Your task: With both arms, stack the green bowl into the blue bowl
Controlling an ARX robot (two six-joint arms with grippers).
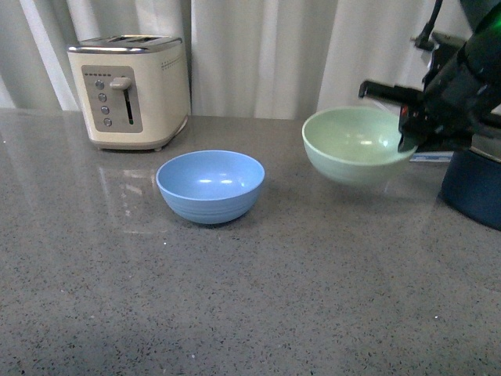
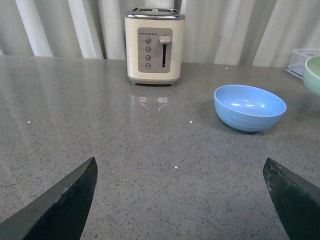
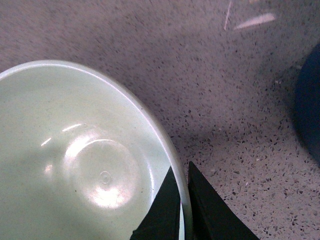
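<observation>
Green bowl (image 1: 356, 145) hangs off the counter (image 1: 235, 298), right of the blue bowl (image 1: 210, 186), rim clamped by the right gripper (image 3: 179, 200). Likely light, stiff, slick plastic, so a rim hold suits it. Left gripper (image 2: 181, 200) gapes empty.

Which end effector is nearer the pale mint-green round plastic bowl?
Right. The right end effector grips the rim of the pale mint-green round plastic bowl; the left end effector hangs open, well away from it.

One green bowl (image 1: 356, 145), one blue bowl (image 1: 210, 186), one toaster (image 1: 129, 90), one pot (image 1: 473, 188)
</observation>
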